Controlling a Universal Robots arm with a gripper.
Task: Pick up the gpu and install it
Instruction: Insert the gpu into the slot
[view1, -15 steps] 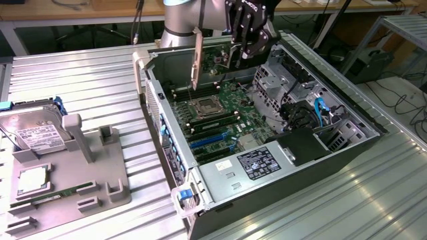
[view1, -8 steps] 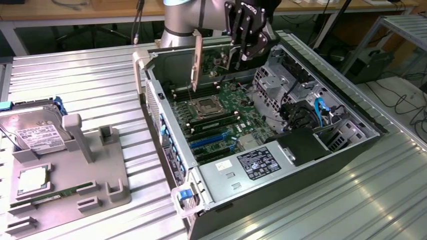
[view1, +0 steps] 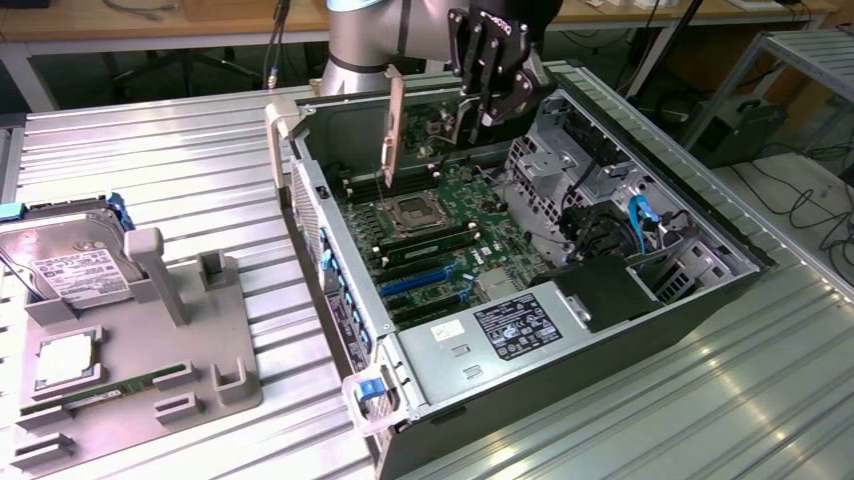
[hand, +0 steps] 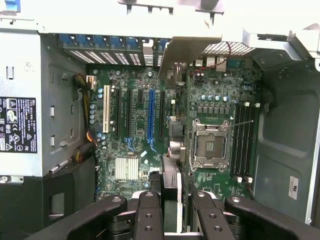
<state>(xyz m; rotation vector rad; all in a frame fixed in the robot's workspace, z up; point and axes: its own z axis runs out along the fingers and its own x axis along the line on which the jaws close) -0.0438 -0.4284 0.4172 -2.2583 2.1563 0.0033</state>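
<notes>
Pale and thin, the gpu (view1: 395, 112) hangs on its edge in the upper middle of the exterior view, over the open case (view1: 310, 215). The jaws are clamped on it from both sides. In the wrist view the gpu (hand: 171, 187) sits tight between two black fingers (hand: 149, 215), and its pale bracket (hand: 186, 52) points to the back wall with the holes. The gpu is up in the air and not in any slot.

I think the step in hand is bringing the gpu to the long blue slot (hand: 150, 112) on the green board (hand: 220, 95). To do it well, keep the gpu straight up, not leaning. Line its low edge up with the slot all the way along. Keep the bracket close to the back wall. Move slowly and stay off the silver socket (hand: 210, 145) and the blue wires (view1: 634, 225) at the right of the exterior view.

Some things are hard to see. The gpu shows edge-on in the wrist view, so its flat face is hidden. Its low edge, the part that goes in, is hidden too. I cannot tell how high it hangs over the board. The arm (view1: 363, 35) is cut off at the upper edge of the exterior view. A drive (view1: 74, 262) on the bench (view1: 174, 150) at the far left is cut off as well.
</notes>
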